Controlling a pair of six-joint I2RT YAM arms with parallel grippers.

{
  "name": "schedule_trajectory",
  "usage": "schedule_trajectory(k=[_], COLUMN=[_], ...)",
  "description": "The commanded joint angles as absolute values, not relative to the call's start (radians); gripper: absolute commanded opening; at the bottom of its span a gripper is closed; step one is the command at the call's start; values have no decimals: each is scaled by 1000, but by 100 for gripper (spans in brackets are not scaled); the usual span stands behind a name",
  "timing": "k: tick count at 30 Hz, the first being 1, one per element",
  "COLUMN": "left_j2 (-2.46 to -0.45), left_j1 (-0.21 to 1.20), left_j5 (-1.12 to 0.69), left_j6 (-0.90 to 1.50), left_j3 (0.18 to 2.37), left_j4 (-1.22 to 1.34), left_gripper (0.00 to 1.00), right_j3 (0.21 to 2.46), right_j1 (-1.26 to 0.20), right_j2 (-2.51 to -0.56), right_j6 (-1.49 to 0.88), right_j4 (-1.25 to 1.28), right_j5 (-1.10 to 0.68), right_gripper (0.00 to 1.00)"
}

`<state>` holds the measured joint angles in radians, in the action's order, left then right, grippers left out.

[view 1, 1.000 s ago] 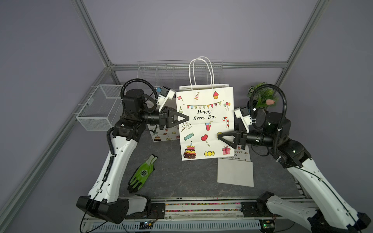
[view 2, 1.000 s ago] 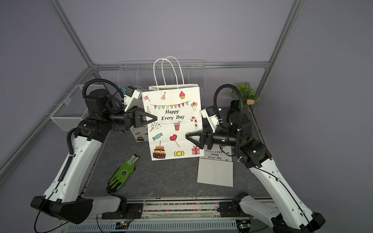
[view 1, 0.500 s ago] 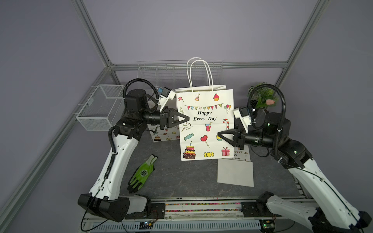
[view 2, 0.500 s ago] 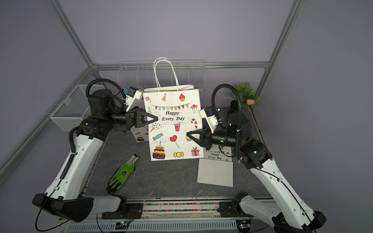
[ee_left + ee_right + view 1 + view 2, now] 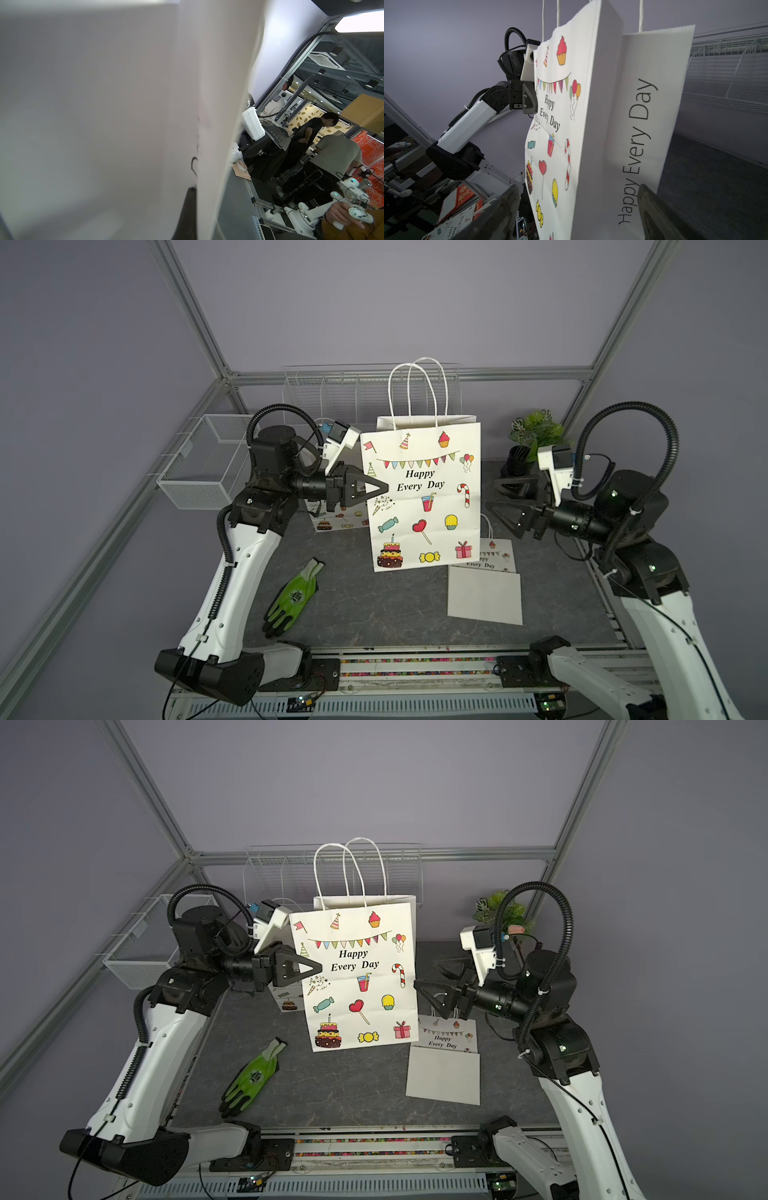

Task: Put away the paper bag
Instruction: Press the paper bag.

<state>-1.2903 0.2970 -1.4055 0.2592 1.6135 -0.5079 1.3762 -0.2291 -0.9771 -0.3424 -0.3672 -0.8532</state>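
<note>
Right gripper (image 5: 496,498) backs off the paper gift bag (image 5: 424,506), jaws now spread wide and clear of its edge | left gripper (image 5: 380,488) alone pinches the opposite edge, bag upright over the table (image 5: 374,605) | you hold it nearly still, level, in front of the rear wire rack (image 5: 332,393); one-sided grip invites swinging.

Top views look down; wrist cameras closely face the paper bag (image 5: 591,124).

Robotics lab, aluminium frame (image 5: 197,323) around grey walls (image 5: 415,302), dark worktop (image 5: 374,605), at the right of the left wrist view people (image 5: 305,135) at benches, more robot arms (image 5: 307,213), ceiling light panel (image 5: 361,20).
</note>
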Motion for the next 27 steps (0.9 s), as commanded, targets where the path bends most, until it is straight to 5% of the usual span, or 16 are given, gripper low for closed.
schedule_trajectory(k=[1,13,19,27], left_j2=[-1257,-1258,-1296,-1274], left_j1=[302,302,301,301], left_j5=[-1443,-1452,-1447,-1452], left_j6=[262,267,265,264], left_j3=[1608,1596,1630,1623], left_j4=[-490,-482,-486,-482], left_gripper=[0,0,0,0], right_j3=[1286,1264,1380,1379], right_j1=[-120,-84,-192,-136], right_j2=[-1035,-1178,-1149,-1155], right_j6=[-606,-1070,-622,-531], right_j4=[-12,634,58,-58], right_j5=[-1099,-1285,-1298,-1231], right_gripper=[89,89,89,89])
